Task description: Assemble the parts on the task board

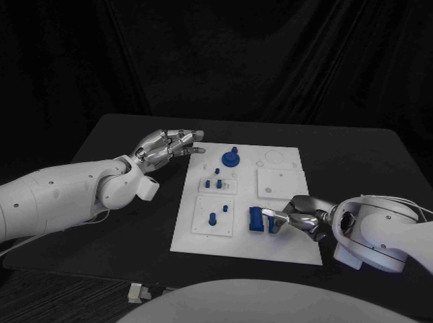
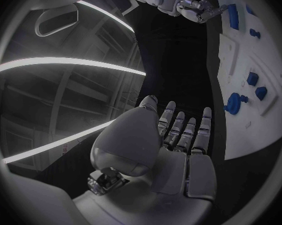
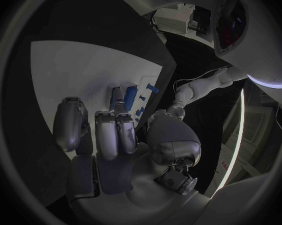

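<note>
The left hand was held open beside the board's far left corner, gripping nothing. A tall blue part, upright on the board, was below the right hand, which was closed and gripping nothing.

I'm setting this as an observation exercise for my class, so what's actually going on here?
A two-armed robot is working on a white task board with small blue parts. Its right hand hovers above a blue block near the board's front, closed and gripping nothing. The left hand hovers beside the board's far left corner, holding nothing.

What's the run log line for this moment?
left hand: open, beside task board | right hand: closed, above blue block | grasp: none
</note>
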`<control>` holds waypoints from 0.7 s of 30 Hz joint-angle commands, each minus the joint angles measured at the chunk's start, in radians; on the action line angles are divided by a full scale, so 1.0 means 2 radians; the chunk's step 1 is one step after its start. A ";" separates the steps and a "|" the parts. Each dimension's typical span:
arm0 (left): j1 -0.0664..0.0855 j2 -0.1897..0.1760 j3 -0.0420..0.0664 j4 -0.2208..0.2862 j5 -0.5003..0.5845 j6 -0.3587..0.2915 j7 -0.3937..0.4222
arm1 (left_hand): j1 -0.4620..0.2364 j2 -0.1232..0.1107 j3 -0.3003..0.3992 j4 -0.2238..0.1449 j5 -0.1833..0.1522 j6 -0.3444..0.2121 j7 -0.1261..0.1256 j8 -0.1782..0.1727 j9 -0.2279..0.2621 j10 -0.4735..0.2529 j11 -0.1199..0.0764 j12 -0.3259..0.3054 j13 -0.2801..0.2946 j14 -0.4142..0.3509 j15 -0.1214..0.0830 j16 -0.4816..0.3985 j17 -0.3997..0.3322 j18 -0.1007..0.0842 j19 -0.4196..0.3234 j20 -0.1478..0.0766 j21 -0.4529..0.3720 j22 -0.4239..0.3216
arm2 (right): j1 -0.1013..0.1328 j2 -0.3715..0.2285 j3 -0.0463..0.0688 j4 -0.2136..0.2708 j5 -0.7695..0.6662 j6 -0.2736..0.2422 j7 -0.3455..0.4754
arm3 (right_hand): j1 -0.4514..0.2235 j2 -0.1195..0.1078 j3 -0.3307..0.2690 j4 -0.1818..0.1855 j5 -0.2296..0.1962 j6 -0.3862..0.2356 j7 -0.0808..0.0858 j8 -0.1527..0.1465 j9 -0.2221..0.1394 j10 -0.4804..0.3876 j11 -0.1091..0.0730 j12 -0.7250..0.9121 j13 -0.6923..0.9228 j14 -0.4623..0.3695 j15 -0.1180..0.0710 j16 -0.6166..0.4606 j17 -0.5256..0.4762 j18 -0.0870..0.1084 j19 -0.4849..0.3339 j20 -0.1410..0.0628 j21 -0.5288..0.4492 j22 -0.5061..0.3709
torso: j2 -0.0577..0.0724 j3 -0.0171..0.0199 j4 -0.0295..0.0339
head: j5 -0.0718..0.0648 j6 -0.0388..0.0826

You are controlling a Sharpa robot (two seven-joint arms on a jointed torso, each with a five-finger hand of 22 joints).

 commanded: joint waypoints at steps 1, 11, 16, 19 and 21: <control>-0.001 0.001 0.000 0.000 0.005 0.009 0.028 | 0.006 0.000 0.003 0.000 0.002 -0.002 -0.001 -0.002 0.000 -0.003 -0.001 -0.003 -0.001 0.000 0.004 0.003 0.000 0.001 0.003 0.000 0.002 -0.001 | -0.003 0.001 0.000 0.000 -0.003 0.007 -0.011 | 0.002 0.005 -0.004 0.000 -0.002 -0.004 0.001 -0.001 -0.002 0.052 0.004 0.001 0.132 0.045 0.004 0.001 0.097 0.003 -0.001 0.003 -0.003 0.087 | 0.000 0.0000 0.0000 | 0.001 0.000; -0.001 -0.003 0.000 0.002 0.005 0.008 0.029 | 0.009 -0.001 0.004 -0.001 0.004 0.000 -0.001 -0.001 0.000 -0.002 0.000 -0.002 0.000 0.000 0.005 0.003 0.000 0.001 0.003 0.000 0.003 -0.001 | -0.003 -0.012 0.000 0.007 -0.002 -0.032 0.022 | 0.016 0.009 -0.015 -0.001 -0.002 0.026 -0.005 0.014 -0.001 0.052 0.000 0.001 0.132 0.045 0.002 0.001 0.097 0.003 -0.001 0.002 -0.001 0.087 | 0.000 0.0001 0.0002 | 0.002 0.000; -0.001 -0.009 0.001 0.009 0.005 -0.002 0.034 | 0.011 -0.003 0.005 0.000 0.005 0.005 0.000 0.000 0.001 0.001 0.001 0.002 0.000 0.001 0.005 0.004 0.001 0.001 0.003 0.000 0.003 -0.002 | 0.013 -0.029 0.000 0.015 0.046 -0.127 0.101 | 0.023 0.014 -0.019 -0.001 -0.001 0.070 -0.018 0.034 0.006 0.052 -0.011 0.001 0.132 0.039 -0.007 -0.007 0.068 0.007 -0.008 -0.005 -0.019 0.081 | 0.000 0.0001 -0.0001 | 0.001 0.000; -0.001 -0.016 0.001 0.019 0.005 -0.013 0.039 | 0.006 -0.005 0.002 0.005 0.002 0.009 0.001 0.001 0.001 0.001 0.002 0.001 0.000 -0.006 0.002 -0.001 -0.001 0.000 -0.006 0.000 -0.002 -0.011 | 0.036 -0.035 0.000 0.018 0.126 -0.183 0.169 | 0.043 0.018 -0.019 -0.001 0.004 0.085 -0.026 0.038 0.011 0.052 -0.019 0.001 0.132 0.007 -0.015 -0.064 -0.062 0.027 -0.053 -0.013 -0.131 0.045 | -0.001 0.0002 -0.0010 | 0.000 0.000; -0.001 -0.020 0.001 0.027 0.005 -0.022 0.044 | -0.015 -0.001 -0.009 0.007 -0.008 0.014 0.005 0.003 0.001 -0.011 -0.004 -0.015 -0.002 -0.030 -0.003 -0.021 -0.004 0.001 -0.046 -0.002 -0.022 -0.044 | 0.052 -0.036 0.000 0.015 0.186 -0.209 0.216 | 0.053 0.016 -0.019 -0.001 0.012 0.082 -0.018 0.034 0.012 -0.013 -0.010 -0.071 0.060 -0.072 -0.006 -0.181 -0.252 0.054 -0.153 -0.002 -0.335 -0.028 | -0.001 0.0004 -0.0009 | -0.001 0.000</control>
